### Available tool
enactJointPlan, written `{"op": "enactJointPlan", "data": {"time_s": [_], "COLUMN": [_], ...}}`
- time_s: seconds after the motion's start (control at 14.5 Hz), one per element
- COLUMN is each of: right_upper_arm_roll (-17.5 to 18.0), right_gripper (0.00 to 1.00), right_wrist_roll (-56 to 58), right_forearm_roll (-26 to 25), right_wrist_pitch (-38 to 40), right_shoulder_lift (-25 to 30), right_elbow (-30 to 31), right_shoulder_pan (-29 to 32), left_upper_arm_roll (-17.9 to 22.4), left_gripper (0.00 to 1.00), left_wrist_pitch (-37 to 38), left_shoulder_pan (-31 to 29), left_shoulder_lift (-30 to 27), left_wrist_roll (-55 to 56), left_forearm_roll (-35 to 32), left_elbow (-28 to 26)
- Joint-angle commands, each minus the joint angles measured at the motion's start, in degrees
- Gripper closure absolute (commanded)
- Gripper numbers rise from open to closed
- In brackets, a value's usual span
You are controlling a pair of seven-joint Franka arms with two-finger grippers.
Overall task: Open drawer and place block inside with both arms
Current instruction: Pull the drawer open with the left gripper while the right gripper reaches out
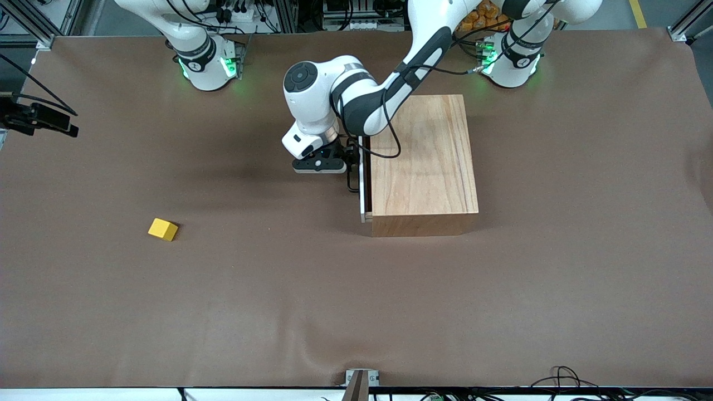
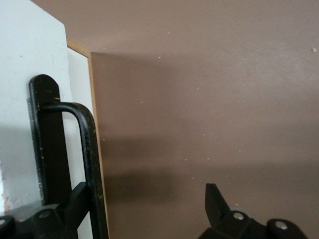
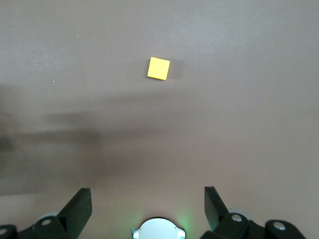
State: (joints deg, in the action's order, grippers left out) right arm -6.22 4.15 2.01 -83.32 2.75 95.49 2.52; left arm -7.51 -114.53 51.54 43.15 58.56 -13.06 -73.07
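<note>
The wooden box (image 1: 423,161) sits mid-table, and its drawer's white-edged front panel (image 1: 365,184) faces the right arm's end, with at most a narrow gap to the box. My left gripper (image 1: 352,159) is at the black wire handle (image 1: 352,181). In the left wrist view it (image 2: 147,209) is open, with the handle (image 2: 89,154) between the fingers, close to one finger (image 2: 75,204) and against the white panel (image 2: 30,55). The yellow block (image 1: 162,229) lies on the table toward the right arm's end. My right gripper (image 3: 147,206) is open and empty, high over the table, with the block (image 3: 158,68) below it.
Brown cloth covers the table (image 1: 356,306). The right arm's green-lit base (image 1: 206,61) and the left arm's base (image 1: 509,61) stand along the edge farthest from the front camera. My black right gripper is at the right arm's end.
</note>
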Motion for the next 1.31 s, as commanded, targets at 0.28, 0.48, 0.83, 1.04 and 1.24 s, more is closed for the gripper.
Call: {"op": "enactJointPlan", "data": {"time_s": [0.28,0.48,0.83,1.04,1.24], "right_upper_arm_roll": [-0.1,-0.1,-0.1,-0.1,-0.1], "right_gripper": [0.0,0.0,0.0,0.0,0.0], "right_wrist_roll": [0.6,0.7,1.3,1.3,1.3], "right_forearm_roll": [-0.4,-0.4,-0.3,-0.3,-0.3], "right_wrist_pitch": [-7.2,-10.4,-12.2,-13.2,-13.4], "right_shoulder_lift": [0.0,-2.8,-4.5,-4.6,-4.6], "right_elbow": [3.0,3.1,3.1,3.2,3.2], "right_shoulder_pan": [-1.0,-0.8,-0.8,-0.6,-0.8], "left_upper_arm_roll": [0.0,-0.4,-0.8,-0.8,-0.9], "left_gripper": [0.0,0.0,0.0,0.0,0.0], "left_wrist_pitch": [-4.0,-4.0,-5.6,-6.7,-6.9], "left_shoulder_pan": [0.6,0.8,1.6,2.1,2.5], "left_shoulder_lift": [1.4,1.4,2.0,2.0,2.0], "left_wrist_roll": [0.1,0.2,1.6,3.5,3.7], "left_forearm_roll": [2.9,2.9,3.3,3.4,4.0], "left_elbow": [1.5,1.6,1.8,1.9,2.1]}}
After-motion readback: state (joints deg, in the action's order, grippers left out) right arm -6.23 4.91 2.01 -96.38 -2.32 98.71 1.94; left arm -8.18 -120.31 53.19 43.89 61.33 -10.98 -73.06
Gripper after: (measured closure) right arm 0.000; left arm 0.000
